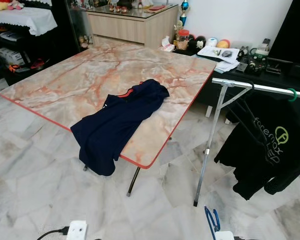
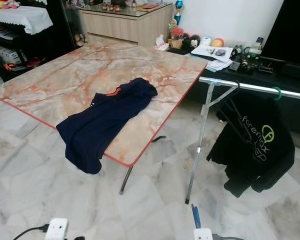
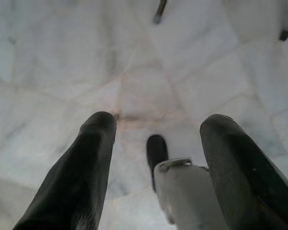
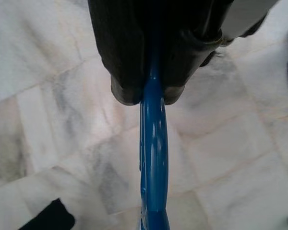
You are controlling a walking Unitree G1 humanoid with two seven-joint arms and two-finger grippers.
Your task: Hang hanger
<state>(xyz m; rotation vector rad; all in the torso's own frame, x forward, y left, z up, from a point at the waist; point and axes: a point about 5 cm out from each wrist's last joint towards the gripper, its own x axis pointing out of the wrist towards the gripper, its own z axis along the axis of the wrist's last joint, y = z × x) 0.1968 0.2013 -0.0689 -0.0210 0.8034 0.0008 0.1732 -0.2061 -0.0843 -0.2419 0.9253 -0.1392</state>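
This is a home's living area with a pale marble tile floor (image 1: 35, 170). A marble-top folding table (image 1: 90, 75) stands at center, a wooden sideboard (image 1: 135, 25) at 12 o'clock, a clothes rack (image 1: 260, 87) with a black shirt (image 1: 265, 145) at 3 o'clock.

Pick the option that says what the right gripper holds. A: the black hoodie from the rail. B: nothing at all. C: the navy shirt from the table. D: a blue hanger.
D: in the right wrist view the right gripper is shut on a blue hanger above the marble floor, while the navy shirt lies on the table.
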